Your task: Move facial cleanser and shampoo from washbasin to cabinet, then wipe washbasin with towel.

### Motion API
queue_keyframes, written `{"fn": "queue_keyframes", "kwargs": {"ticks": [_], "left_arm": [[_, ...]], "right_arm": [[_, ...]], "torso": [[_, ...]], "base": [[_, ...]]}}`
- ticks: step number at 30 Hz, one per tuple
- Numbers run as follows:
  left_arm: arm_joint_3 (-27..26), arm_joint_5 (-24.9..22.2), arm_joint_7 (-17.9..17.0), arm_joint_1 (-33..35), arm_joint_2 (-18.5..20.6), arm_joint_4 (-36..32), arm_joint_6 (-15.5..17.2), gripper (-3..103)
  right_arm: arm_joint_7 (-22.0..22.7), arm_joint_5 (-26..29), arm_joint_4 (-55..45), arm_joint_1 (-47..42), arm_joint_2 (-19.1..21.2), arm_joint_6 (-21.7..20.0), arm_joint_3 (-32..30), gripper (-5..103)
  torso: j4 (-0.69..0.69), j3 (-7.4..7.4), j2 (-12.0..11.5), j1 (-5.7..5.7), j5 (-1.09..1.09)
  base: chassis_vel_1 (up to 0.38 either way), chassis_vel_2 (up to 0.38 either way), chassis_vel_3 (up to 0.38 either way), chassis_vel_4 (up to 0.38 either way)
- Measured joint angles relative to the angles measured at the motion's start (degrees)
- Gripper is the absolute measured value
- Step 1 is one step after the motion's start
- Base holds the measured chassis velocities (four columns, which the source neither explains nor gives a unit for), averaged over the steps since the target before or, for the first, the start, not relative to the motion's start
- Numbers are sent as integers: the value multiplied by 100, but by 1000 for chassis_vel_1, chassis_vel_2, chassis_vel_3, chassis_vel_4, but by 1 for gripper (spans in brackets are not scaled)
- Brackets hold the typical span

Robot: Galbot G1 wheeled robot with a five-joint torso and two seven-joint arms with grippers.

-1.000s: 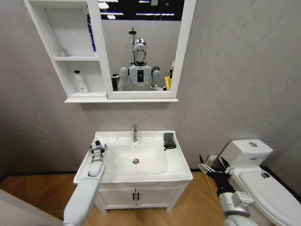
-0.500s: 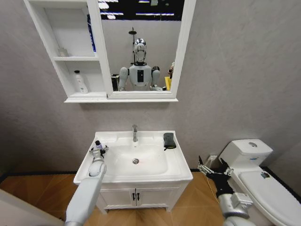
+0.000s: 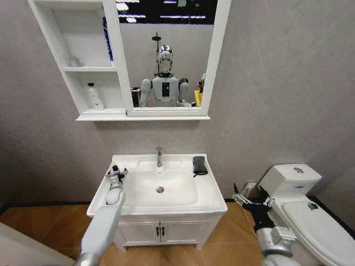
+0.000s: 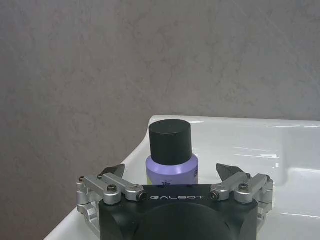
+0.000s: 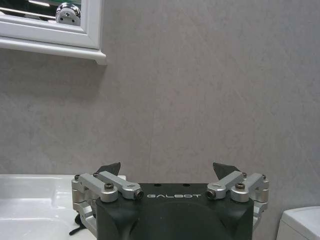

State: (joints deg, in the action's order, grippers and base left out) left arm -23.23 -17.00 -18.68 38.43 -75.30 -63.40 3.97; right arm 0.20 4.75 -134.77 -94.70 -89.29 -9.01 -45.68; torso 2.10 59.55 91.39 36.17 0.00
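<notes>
Right gripper: the right gripper [image 3: 248, 197] is held low at about 4 o'clock from the washbasin, between the vanity and the toilet [image 3: 302, 208]; its jaws are spread wide and nothing is held between them, as seen also in the right wrist view [image 5: 170, 170].
Left gripper: the left gripper [image 3: 115, 174] is positioned over the left rim of the washbasin [image 3: 166, 205], at about 9 o'clock from the drain; its jaws are open on either side of a small bottle, and in the left wrist view [image 4: 170, 172] the fingertips are seen apart from the bottle's sides.
Lavender bottle: a lavender bottle with a black cap [image 4: 170, 155] is stood upright on the left ledge of the basin, between the open fingers.
Towel: the dark folded towel [image 3: 199, 165] is laid on the back right ledge of the basin, at about 2 o'clock from the drain, just right of the chrome faucet [image 3: 159, 156].
Cabinet: the white cabinet [image 3: 83, 61] is mounted on the wall above, at 11 o'clock from the basin, joined to the mirror [image 3: 166, 52].
White bottle: a white bottle [image 3: 95, 97] is stood upright on the cabinet's lower shelf.
</notes>
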Motion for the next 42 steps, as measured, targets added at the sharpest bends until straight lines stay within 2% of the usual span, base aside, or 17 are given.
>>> {"fn": "queue_keyframes", "kwargs": {"ticks": [3, 9, 11, 13, 17, 18, 23, 25, 26, 29, 30, 32, 33, 35, 36, 38, 42], "left_arm": [[-14, 17, -16, -38, 7, 85, -5, 101], [-26, 33, -49, -61, -3, 149, -16, 77], [-26, 33, -47, -46, -1, 116, -17, 77], [-19, 24, -43, -5, 20, 29, -6, 61], [-17, 14, -41, 12, 29, -12, -2, 56], [-16, 13, -40, 21, 32, -35, 0, 44], [-17, 60, -92, 184, 93, -423, 199, 43], [-13, 49, -270, 458, 269, -1231, 541, 43], [-13, 49, -270, 458, 269, -1231, 541, 43], [12, -360, -651, 1043, 886, -3104, 1224, 43], [12, -360, -651, 1043, 886, -3104, 1224, 43], [-4, -1036, -845, 1326, 1409, -4478, 1778, 43], [-4, -1036, -845, 1326, 1409, -4478, 1778, 43], [-47, -1954, -1129, 1284, 1995, -5464, 2409, 43], [-47, -1954, -1129, 1284, 1995, -5464, 2409, 43], [-57, -2852, -1482, 796, 2670, -6057, 2944, 43], [68, -3520, -1717, 114, 3148, -6133, 3246, 43]], "right_arm": [[-1, 0, 8, 2, -3, 0, -2, 100], [0, 3, 28, 5, 2, -1, -24, 100], [0, 1, 37, 6, 4, 1, -26, 100], [0, -3, 42, 5, 20, 8, -28, 100], [-1, -3, 34, 12, 37, 6, -31, 100], [-2, -3, 26, 40, 41, 0, -32, 100], [-2, -5, 24, 73, 52, -15, -31, 100], [-2, -6, 23, 88, 69, -42, -33, 100], [-2, -6, 23, 88, 69, -42, -33, 100], [-3, -20, 48, 150, 86, -87, -18, 100], [-3, -20, 48, 150, 86, -87, -18, 100], [-11, -54, 90, 206, 88, -114, 44, 100], [-11, -54, 90, 206, 88, -114, 44, 100], [-24, -124, 148, 261, 82, -119, 135, 100], [-24, -124, 148, 261, 82, -119, 135, 100], [-84, -175, 169, 280, 70, -119, 212, 100], [-125, -183, 168, 280, 67, -119, 220, 100]], "torso": [[0, 0, 0, 0, 0], [0, 0, 0, 0, 0], [0, 0, 0, 0, 0], [0, 0, 0, 0, 0], [0, 0, 0, 0, 0], [0, -1, 0, 0, 0], [-2, 0, 0, 1, -2], [-1, 0, 0, 1, -2], [-1, 0, 0, 1, -2], [2, -1, 0, -1, 0], [2, -1, 0, -1, 0], [0, -2, 1, -1, 1], [0, -2, 1, -1, 1], [1, -2, 1, -2, 0], [1, -2, 1, -2, 0], [0, -2, 1, -1, 2], [0, -1, 1, -1, -1]], "base": [[0, 0, 0, 0], [0, 0, 0, 0], [0, 0, 0, 0], [0, 0, 0, 0], [0, 0, 0, 0], [0, 0, 0, 0], [0, 0, 0, 0], [0, 0, 0, 0], [0, 0, 0, 0], [0, 0, 0, 0], [0, 0, 0, 0], [0, 0, 0, 0], [0, 0, 0, 0], [0, 0, 0, 0], [0, 0, 0, 0], [0, 0, 0, 0], [0, 0, 0, 0]]}}
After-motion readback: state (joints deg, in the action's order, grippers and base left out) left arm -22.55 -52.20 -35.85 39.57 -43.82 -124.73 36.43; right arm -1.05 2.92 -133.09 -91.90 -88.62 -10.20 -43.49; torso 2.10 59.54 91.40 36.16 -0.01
